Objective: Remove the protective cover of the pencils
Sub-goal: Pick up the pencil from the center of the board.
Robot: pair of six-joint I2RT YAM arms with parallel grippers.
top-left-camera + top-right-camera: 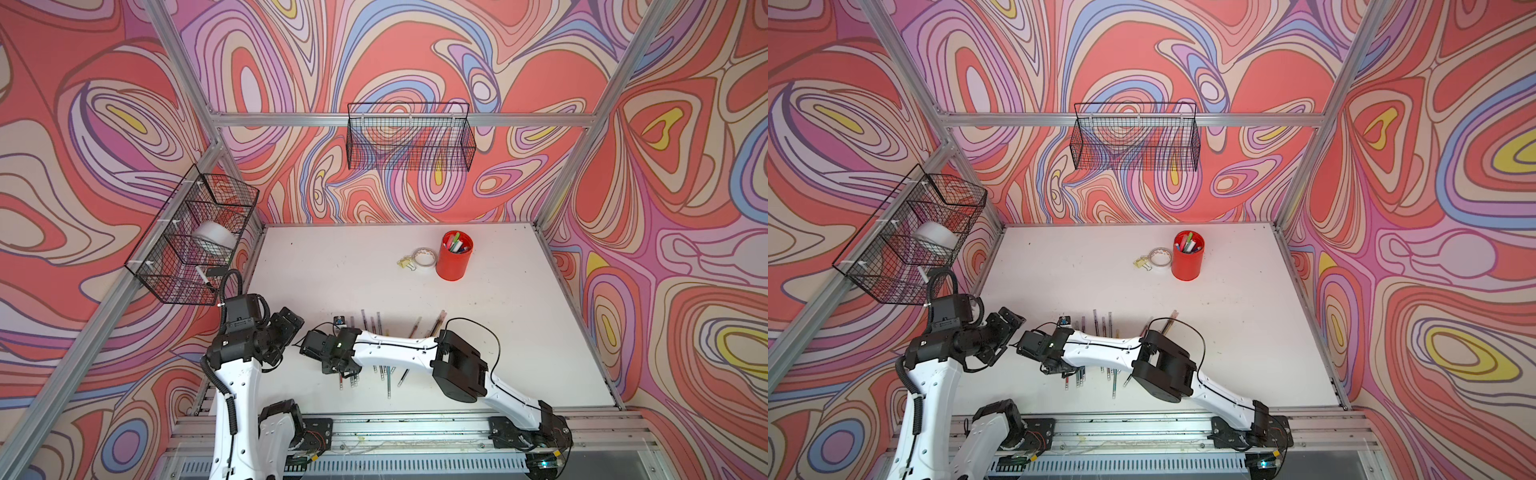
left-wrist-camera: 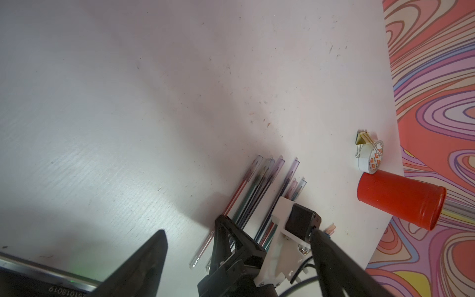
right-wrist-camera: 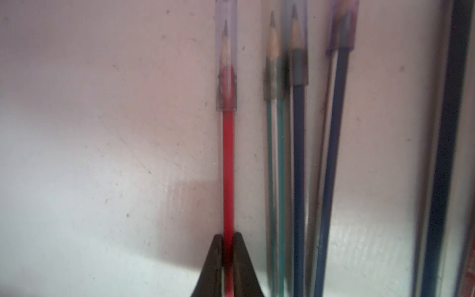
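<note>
A row of thin pencils (image 1: 379, 322) lies side by side on the white table (image 1: 332, 266), near its front edge, under the right arm. Each looks light, stiff and smooth (likely to roll), with its sharpened tip inside a clear plastic cap (image 3: 226, 64). The right gripper (image 3: 228, 240) is clamped on the red pencil (image 3: 228, 167) at mid-shaft, well back from its cap. The left gripper (image 1: 291, 321) hovers just beside, spread wide, holding nothing; the cap end looks like the place to pinch
</note>
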